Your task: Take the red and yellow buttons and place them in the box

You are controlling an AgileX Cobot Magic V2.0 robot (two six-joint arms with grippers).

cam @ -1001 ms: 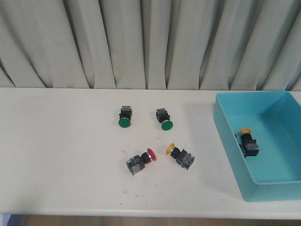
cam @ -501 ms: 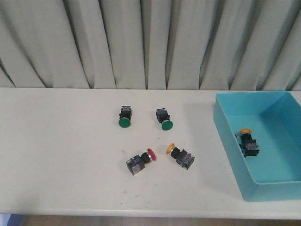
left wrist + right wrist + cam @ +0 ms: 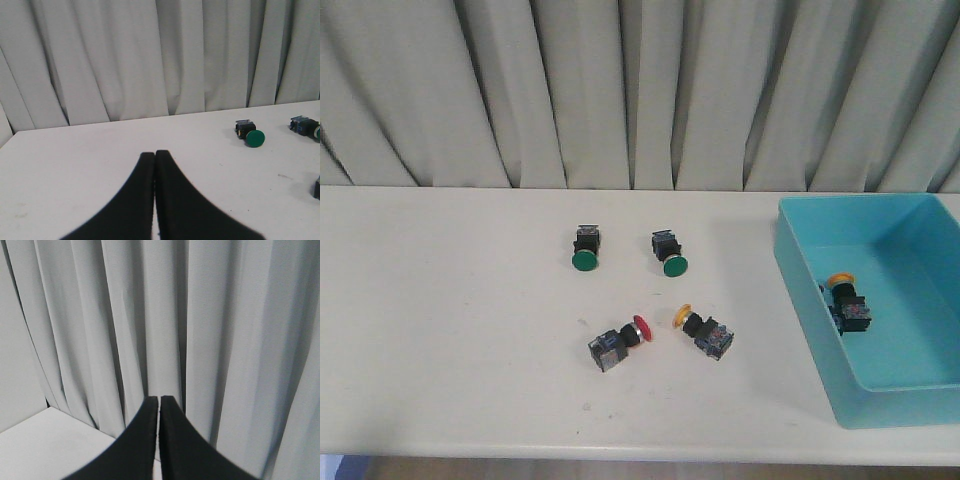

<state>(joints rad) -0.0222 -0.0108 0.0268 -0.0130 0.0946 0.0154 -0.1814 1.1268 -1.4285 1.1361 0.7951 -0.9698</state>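
Red button (image 3: 620, 342) and yellow button (image 3: 703, 329) on table (image 3: 440, 330), box (image 3: 800, 270) alongside, both tools' fingers pressed together.

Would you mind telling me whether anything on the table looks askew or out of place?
Nothing is damaged or spilled. The red button and yellow button lie tipped on their sides, angled differently, outside the box.

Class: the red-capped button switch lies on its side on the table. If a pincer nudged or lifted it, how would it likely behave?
The red button looks rigid, so it probably won't flex. Its round cap touching the table may make it pivot or roll slightly when pushed. The blocky body should offer flatter, steadier faces to grip.
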